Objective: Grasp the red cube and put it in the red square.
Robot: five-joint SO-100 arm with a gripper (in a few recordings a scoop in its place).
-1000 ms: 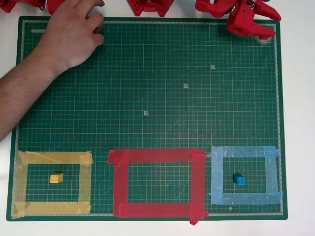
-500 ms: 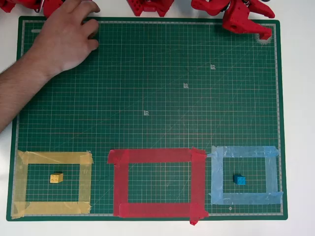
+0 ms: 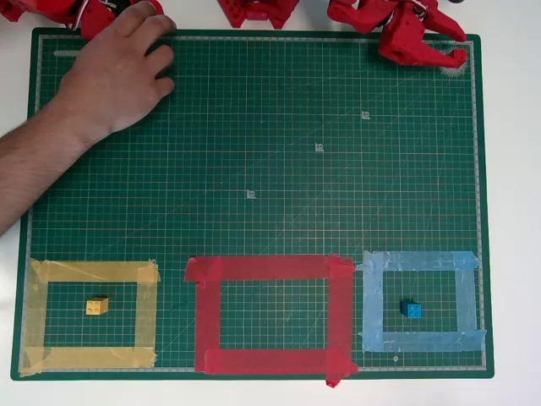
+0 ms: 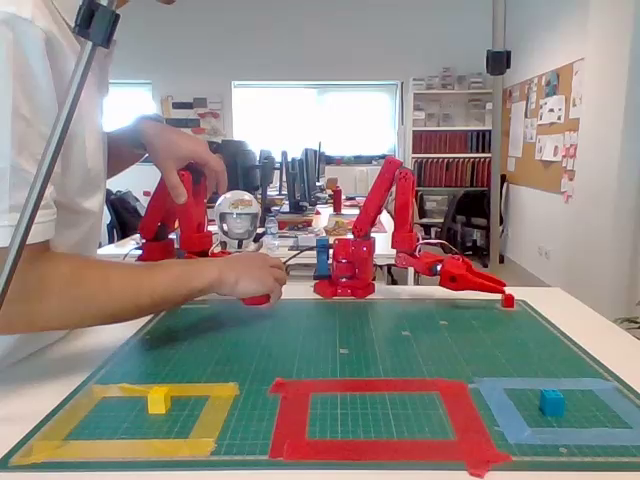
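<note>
The red cube (image 4: 259,299) shows as a small red bit at my gripper's tip at the far right corner of the green mat. The red square (image 3: 272,315) is a wide red tape frame at the mat's near edge, with bare mat inside; in the fixed view the red square (image 4: 378,448) lies front centre. My gripper (image 3: 448,57) rests part open at the mat's far right corner, close to the cube; the fixed view shows the gripper (image 4: 500,292) with its tip low over the mat.
A yellow block (image 3: 97,306) sits inside the yellow tape frame (image 3: 38,315) at front left. At front right, a blue block (image 3: 412,309) sits inside the light blue frame (image 3: 372,304). The person's forearm (image 3: 25,178) crosses the mat's left edge.
The person's hand has shifted slightly near the mat's top left corner. My gripper has drawn a little down and left at the top right corner.
</note>
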